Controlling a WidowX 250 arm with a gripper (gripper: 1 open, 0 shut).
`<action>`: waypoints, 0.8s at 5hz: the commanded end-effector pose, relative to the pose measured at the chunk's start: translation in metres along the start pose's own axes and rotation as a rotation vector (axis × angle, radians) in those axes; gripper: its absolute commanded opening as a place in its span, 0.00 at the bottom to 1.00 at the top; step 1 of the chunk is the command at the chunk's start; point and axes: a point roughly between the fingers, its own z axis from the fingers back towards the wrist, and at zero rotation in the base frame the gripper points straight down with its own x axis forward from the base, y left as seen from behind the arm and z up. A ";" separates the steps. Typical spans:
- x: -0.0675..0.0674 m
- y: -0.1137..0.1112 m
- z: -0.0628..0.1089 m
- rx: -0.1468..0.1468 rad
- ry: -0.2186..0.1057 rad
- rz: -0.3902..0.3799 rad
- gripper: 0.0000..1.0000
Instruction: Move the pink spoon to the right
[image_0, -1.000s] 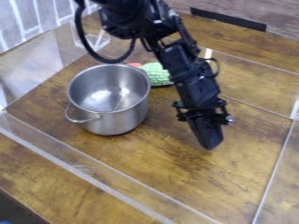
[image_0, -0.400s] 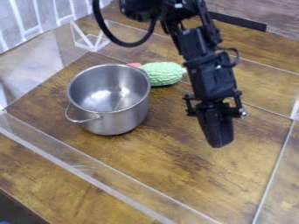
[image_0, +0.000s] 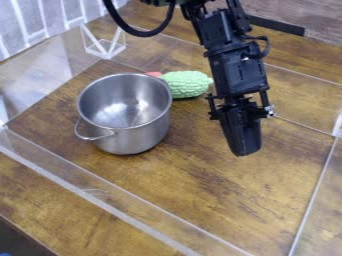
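Only a reddish-pink sliver of the pink spoon shows, at the left end of the green bumpy vegetable toy, behind the steel pot. The rest of it is hidden. My black gripper hangs off the wooden table to the right of the toy and well apart from the spoon. It points down and its jaws are shut. I see nothing between them.
The pot stands at the left of the wooden table. Low clear plastic walls fence the work area on all sides. A clear plastic stand is at the back left.
The gripper has lifted off the table and drawn slightly back, and the arm stands more upright. It stays shut. Pot, vegetable toy and spoon have not moved.
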 end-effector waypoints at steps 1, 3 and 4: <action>-0.002 -0.030 0.044 0.042 -0.090 -0.025 1.00; 0.005 -0.028 0.040 0.046 -0.064 -0.016 1.00; -0.001 -0.025 0.040 0.046 -0.019 -0.048 1.00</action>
